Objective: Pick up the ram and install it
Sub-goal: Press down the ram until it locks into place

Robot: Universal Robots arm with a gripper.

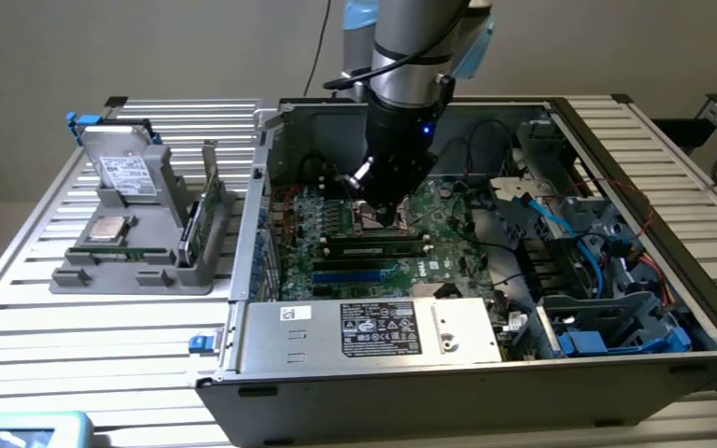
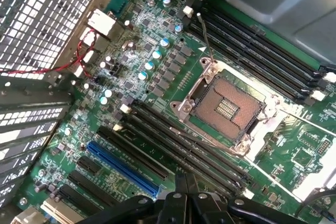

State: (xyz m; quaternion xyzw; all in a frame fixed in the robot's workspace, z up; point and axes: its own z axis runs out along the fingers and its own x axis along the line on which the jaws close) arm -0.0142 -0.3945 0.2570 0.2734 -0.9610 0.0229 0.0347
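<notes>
- Right now my tool (image 1: 390,219) sits low inside the open computer case (image 1: 657,243), fingers clenched with no gap between them, just above the motherboard (image 1: 452,210).
- From the wrist view I see the black fingers (image 2: 184,203) pinched together over long black memory slots (image 2: 184,148), glossy ridged strips running in parallel.
- Beside those slots lies the square CPU socket (image 2: 226,106), with a bright metal frame and a copper-toned pin field.
- I take the ram (image 1: 377,249) to be the thin green stick with dark chips lying along a slot just below the tool tip; I cannot tell if the fingers touch it.
- Outside the case, a grey plastic holder (image 1: 147,252) rests on the ribbed aluminium worktop (image 1: 35,317).
</notes>
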